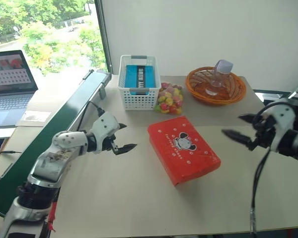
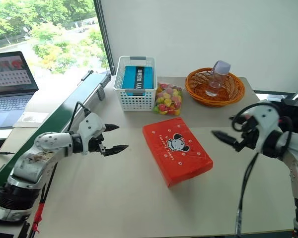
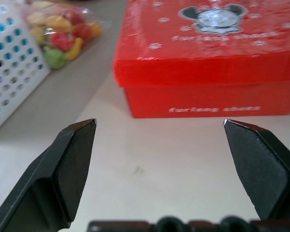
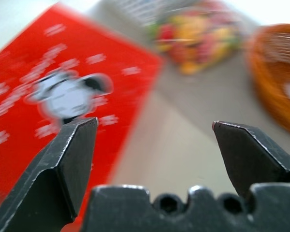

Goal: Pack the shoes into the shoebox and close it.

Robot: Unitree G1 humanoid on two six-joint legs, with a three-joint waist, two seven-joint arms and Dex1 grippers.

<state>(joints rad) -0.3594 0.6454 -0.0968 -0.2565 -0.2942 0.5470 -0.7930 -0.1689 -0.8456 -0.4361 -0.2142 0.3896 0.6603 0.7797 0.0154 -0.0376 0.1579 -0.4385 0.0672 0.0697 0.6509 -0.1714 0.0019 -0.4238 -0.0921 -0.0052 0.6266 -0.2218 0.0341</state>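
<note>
You have one red shoebox (image 1: 184, 148) lying shut, mouse lid up, mid-desk (image 1: 139, 208). Behind it stand one white lattice basket (image 1: 139, 82), one bag of coloured sweets (image 1: 170, 98) and one orange wicker basket (image 1: 216, 87) holding one clear bottle (image 1: 220, 75). Your two grippers flank the box: left gripper (image 1: 124, 137) and right gripper (image 1: 238, 126) both have jaws spread wide, holding and touching nothing.

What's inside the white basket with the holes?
A blue box stands inside the white basket. The basket's wall covers the bottom of the blue box, so anything under it stays hidden.
</note>
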